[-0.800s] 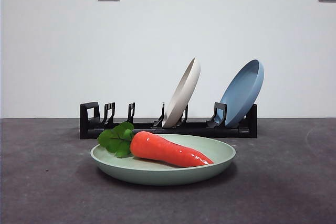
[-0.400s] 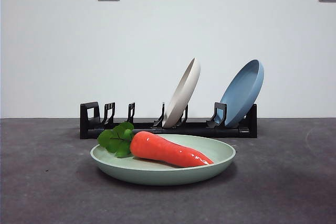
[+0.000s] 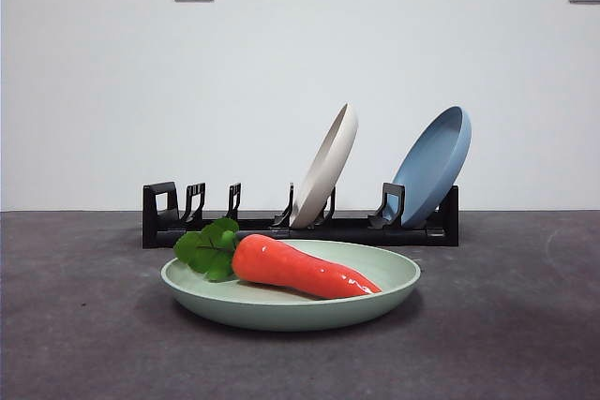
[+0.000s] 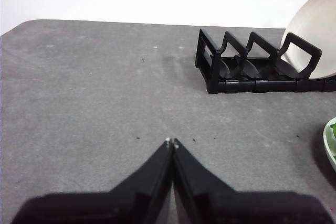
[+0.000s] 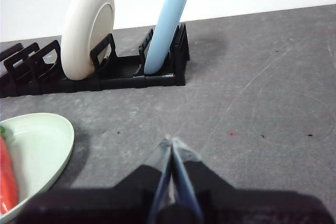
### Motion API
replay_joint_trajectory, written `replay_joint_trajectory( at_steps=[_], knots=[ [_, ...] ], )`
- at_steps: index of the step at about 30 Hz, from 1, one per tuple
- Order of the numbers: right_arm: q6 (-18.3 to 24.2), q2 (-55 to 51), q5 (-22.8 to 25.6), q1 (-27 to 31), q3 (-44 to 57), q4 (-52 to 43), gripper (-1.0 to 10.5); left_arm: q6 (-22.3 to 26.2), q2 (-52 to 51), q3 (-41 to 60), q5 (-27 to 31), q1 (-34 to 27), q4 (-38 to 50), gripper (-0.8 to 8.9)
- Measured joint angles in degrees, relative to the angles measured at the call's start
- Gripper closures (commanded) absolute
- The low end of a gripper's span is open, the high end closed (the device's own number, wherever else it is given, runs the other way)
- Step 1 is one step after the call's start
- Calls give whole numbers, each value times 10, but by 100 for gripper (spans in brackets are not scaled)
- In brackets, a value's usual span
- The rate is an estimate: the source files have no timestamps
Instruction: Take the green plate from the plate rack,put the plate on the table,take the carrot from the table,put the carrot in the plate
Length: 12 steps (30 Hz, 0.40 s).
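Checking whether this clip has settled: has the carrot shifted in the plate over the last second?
No. In the front view the carrot lies in the green plate exactly as before, leaves level with the plate rack's left end.

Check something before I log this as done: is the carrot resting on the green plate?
Touching. The front view shows the carrot lying inside the green plate, its underside on the plate's floor with no gap.

Closed left claw (image 4: 171, 142) over table (image 4: 89, 93).
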<state>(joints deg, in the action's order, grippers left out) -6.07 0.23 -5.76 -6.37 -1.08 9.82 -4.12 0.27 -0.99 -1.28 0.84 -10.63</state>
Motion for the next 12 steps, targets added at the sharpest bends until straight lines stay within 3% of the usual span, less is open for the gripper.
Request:
replay_joint_trajectory(
  at_steps=[12],
  knots=[
    [-4, 0, 0, 0, 0, 0, 946, 0, 0, 0, 0, 0, 0, 817]
  ],
)
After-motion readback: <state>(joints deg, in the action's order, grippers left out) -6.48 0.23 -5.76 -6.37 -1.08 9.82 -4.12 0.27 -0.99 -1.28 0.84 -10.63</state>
